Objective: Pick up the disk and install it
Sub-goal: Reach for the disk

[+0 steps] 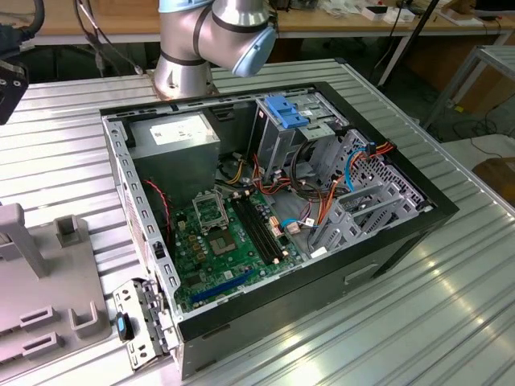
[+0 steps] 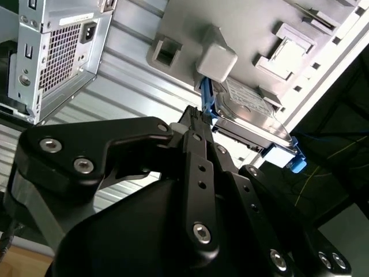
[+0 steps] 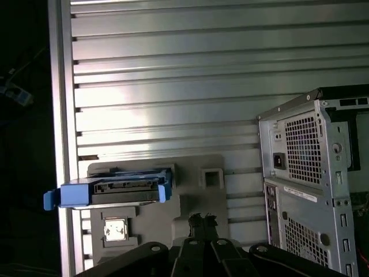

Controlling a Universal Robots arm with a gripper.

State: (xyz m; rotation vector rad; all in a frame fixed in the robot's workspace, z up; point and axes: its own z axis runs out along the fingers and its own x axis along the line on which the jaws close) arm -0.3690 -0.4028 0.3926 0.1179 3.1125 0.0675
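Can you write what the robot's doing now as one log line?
disk: on grey holder | gripper: near disk, not holding it | computer case: open

One ribbed metal surface [image 1: 451, 305] carries one open computer case [image 1: 322, 297]. In the exterior view, one robot arm [image 1: 216, 36] stands at twelve o'clock of the case, and one grey holder [image 1: 48, 314] lies at eight o'clock of it. Inside the case there are one motherboard [image 1: 225, 241], one power supply [image 1: 173, 133] at eleven o'clock and one blue bracket [image 1: 286, 108] at one o'clock. Both wrist views show one disk [image 3: 109, 192] [image 2: 248, 107]. One gripper [image 3: 200, 219] is seen.
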